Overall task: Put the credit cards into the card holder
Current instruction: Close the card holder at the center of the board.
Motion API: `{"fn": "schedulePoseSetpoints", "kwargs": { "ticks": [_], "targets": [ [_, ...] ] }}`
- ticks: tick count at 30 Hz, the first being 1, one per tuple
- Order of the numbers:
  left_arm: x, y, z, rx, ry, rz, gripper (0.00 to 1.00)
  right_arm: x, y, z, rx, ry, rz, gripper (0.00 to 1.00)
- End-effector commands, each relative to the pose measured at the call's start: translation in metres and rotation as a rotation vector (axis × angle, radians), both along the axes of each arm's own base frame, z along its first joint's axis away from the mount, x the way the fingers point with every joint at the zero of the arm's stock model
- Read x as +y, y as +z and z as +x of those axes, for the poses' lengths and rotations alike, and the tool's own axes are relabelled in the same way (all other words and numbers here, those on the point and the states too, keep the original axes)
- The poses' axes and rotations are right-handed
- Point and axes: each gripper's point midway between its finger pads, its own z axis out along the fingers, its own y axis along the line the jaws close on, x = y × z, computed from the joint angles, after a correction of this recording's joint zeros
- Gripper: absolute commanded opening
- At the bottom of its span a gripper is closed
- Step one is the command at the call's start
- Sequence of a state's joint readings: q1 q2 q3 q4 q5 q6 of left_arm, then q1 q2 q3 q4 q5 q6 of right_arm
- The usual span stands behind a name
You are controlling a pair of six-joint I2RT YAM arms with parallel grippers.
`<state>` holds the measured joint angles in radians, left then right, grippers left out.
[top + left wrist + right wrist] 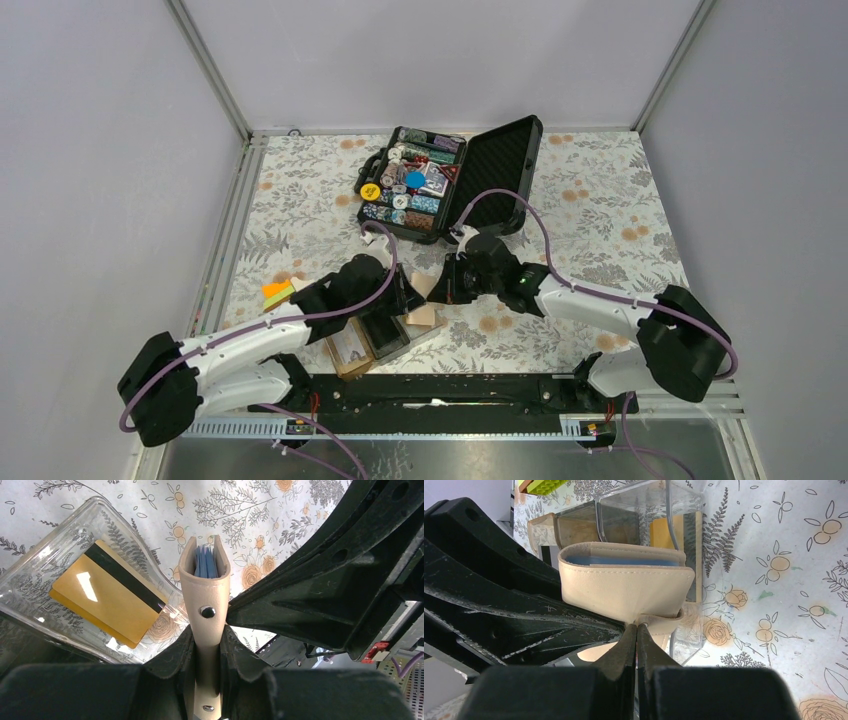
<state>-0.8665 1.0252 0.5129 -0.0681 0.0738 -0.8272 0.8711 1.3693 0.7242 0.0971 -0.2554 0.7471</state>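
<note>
One gold-orange credit card point(107, 592) with a black stripe lies in the clear compartment of the tray. A beige leather wallet point(206, 595) with blue card edges showing in its mouth hangs between both arms above the table. My left gripper point(207, 635) is shut on the wallet's spine. My right gripper point(637, 630) is shut, pinching the thin strap at the wallet's point(624, 587) lower edge. From above, the left gripper point(405, 298) and right gripper point(445, 285) meet at the card holder point(365, 340).
An open black chip case point(440, 180) full of chips stands at the back centre. Green and orange blocks point(277, 293) lie left of the left arm. The tray sits near the table's front edge, under the left arm's wrist.
</note>
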Motion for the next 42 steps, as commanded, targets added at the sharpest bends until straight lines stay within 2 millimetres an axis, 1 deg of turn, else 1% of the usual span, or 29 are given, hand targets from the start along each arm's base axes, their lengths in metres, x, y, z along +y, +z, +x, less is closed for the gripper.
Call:
{"fn": "schedulePoseSetpoints", "kwargs": {
  "ticks": [1, 12, 17, 23, 25, 27, 29, 30, 33, 34, 37, 40, 42],
  "targets": [
    [-0.058, 0.127, -0.013, -0.205, -0.208, -0.448, 0.00, 0.043, 0.042, 0.001, -0.057, 0.058, 0.178, 0.00],
    [-0.052, 0.143, -0.016, -0.230, -0.222, -0.486, 0.00, 0.057, 0.051, 0.009, -0.063, 0.064, 0.182, 0.00],
    [-0.057, 0.156, -0.022, -0.222, -0.268, -0.544, 0.00, 0.068, 0.060, 0.012, -0.075, 0.096, 0.198, 0.00],
    [-0.057, 0.163, -0.026, -0.227, -0.283, -0.560, 0.00, 0.072, 0.066, 0.017, -0.101, 0.104, 0.196, 0.00],
    [-0.054, 0.160, -0.022, -0.233, -0.266, -0.529, 0.00, 0.071, 0.069, 0.019, -0.111, 0.098, 0.183, 0.00],
    [-0.046, 0.153, -0.013, -0.231, -0.212, -0.474, 0.00, 0.064, 0.072, 0.023, -0.138, 0.072, 0.150, 0.00],
    [-0.036, 0.146, -0.002, -0.222, -0.146, -0.411, 0.00, 0.050, 0.076, 0.028, -0.176, 0.032, 0.094, 0.00],
    [-0.031, 0.140, 0.003, -0.212, -0.113, -0.372, 0.00, 0.042, 0.080, 0.030, -0.195, 0.013, 0.070, 0.05],
    [-0.023, 0.128, 0.014, -0.178, -0.042, -0.284, 0.00, 0.016, 0.097, 0.026, -0.239, -0.021, 0.011, 0.28],
    [-0.020, 0.119, 0.017, -0.151, -0.019, -0.246, 0.00, 0.007, 0.104, 0.025, -0.252, -0.038, -0.008, 0.33],
    [-0.019, 0.113, 0.024, -0.123, 0.015, -0.205, 0.00, -0.023, 0.116, 0.022, -0.271, -0.099, -0.083, 0.46],
    [-0.021, 0.112, 0.030, -0.111, 0.036, -0.192, 0.00, -0.055, 0.128, 0.019, -0.299, -0.167, -0.151, 0.60],
    [-0.025, 0.112, 0.033, -0.108, 0.036, -0.192, 0.00, -0.073, 0.140, 0.019, -0.332, -0.212, -0.173, 0.66]
  ]
}}
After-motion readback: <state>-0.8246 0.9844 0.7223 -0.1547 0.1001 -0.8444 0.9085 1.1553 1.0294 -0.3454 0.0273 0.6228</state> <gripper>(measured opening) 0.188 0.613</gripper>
